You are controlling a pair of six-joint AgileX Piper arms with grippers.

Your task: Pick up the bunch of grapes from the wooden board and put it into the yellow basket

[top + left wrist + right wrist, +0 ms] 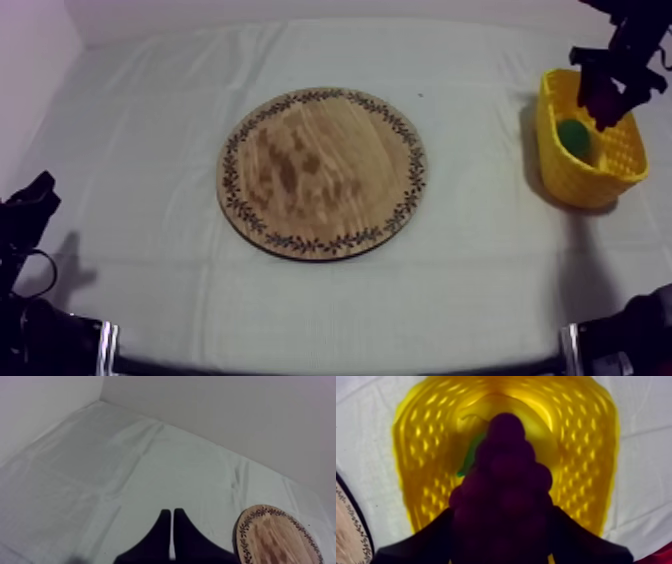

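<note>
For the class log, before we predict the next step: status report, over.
Left gripper shut, at rest. Right gripper shut on bunch of grapes, above yellow basket. Something green lies inside basket.

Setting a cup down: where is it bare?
Bare: the wooden board, the cloth left of it, and the strip between it and the yellow basket. Crowded: over the basket, where the right end effector holds the bunch of grapes.

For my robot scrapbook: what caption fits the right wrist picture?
Right gripper holds the bunch of grapes just above the yellow basket.
</note>
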